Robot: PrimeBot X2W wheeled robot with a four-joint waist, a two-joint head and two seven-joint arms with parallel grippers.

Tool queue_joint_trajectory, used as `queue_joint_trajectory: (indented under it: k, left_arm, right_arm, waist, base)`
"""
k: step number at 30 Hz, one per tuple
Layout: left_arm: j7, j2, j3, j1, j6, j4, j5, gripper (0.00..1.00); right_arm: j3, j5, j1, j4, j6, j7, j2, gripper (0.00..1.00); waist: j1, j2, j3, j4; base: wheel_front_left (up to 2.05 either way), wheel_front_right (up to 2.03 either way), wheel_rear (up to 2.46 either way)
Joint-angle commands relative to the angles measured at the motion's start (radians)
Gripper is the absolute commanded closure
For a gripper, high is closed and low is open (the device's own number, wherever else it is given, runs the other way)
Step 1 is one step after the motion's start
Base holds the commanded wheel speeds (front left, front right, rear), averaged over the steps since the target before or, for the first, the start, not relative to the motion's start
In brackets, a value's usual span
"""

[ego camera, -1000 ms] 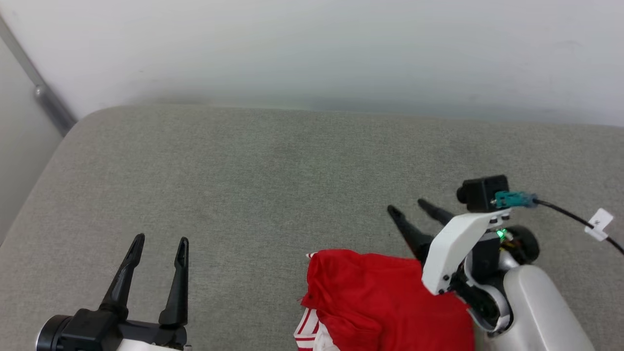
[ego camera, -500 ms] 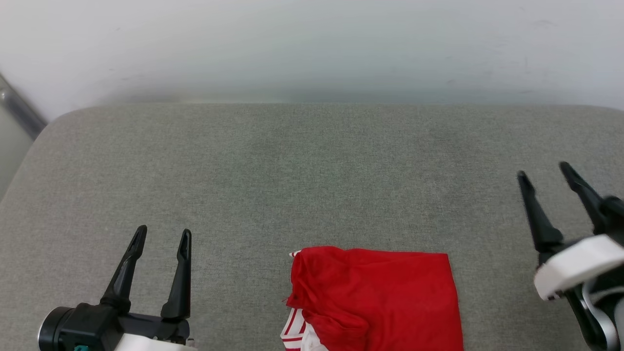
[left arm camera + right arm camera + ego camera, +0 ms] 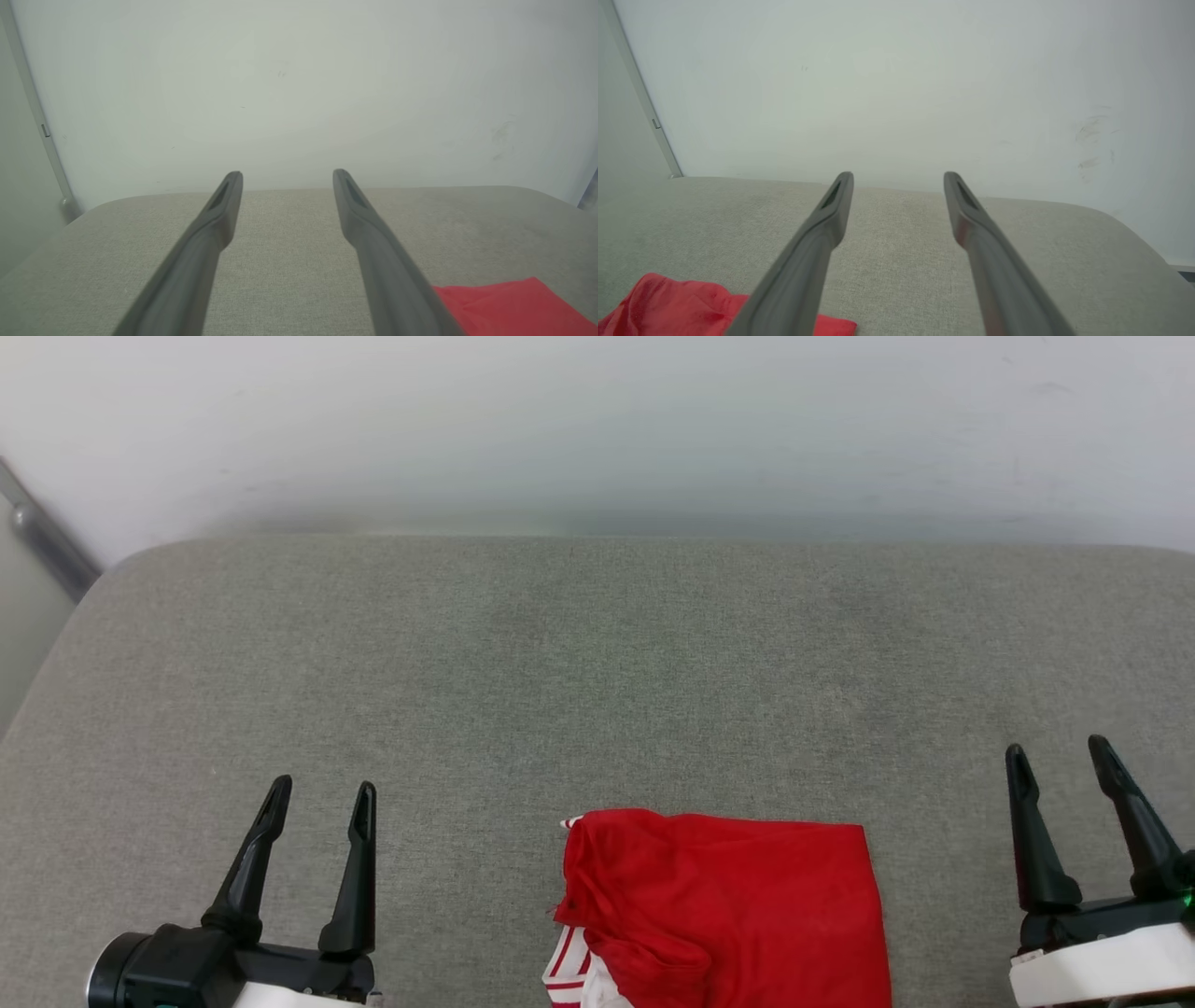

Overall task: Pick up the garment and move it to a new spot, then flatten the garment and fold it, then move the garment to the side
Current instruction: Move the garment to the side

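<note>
On the cushion (image 3: 597,663), one garment (image 3: 738,896)

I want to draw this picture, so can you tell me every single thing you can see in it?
shirt: one, red with a bit of red-and-white striped trim at its left corner, lying on the cushion at the near edge
cushion: one, grey fabric, wide, under the shirt
wall: one, pale whitish, behind the cushion
metal bar: one, grey, slanting at the far left by the wall
left fingers: two, black, spread apart, holding nothing, to the left of the shirt
right fingers: two, black, spread apart, holding nothing, to the right of the shirt
</note>
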Motion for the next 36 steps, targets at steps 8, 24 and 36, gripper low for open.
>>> queue_joint_trajectory:
  k: [8, 24, 36]
  left_arm:
    - [-0.003, -0.002, -0.012, 0.003, -0.001, 0.002, 0.006, 0.00]
    - [-0.003, 0.007, -0.032, -0.014, -0.001, 0.008, 0.012, 0.00]
    - [-0.003, 0.017, -0.073, -0.069, -0.001, 0.019, 0.008, 0.00]
  right_arm:
    - [0.016, -0.011, 0.004, 0.004, -0.001, -0.011, 0.021, 0.00]
    - [0.090, 0.074, 0.007, -0.019, 0.000, 0.357, -0.062, 0.00]
    - [0.103, 0.185, -0.026, -0.078, -0.001, 1.078, -0.062, 0.00]
  waist:
    - [0.0000, -0.0001, -0.003, 0.001]
    - [0.0000, -0.0001, 0.017, 0.001]
    - [0.0000, -0.0001, 0.101, 0.053]
  base:
    - [0.00, 0.00, 0.00]
    - [0.00, 0.00, 0.00]
    - [0.00, 0.00, 0.00]
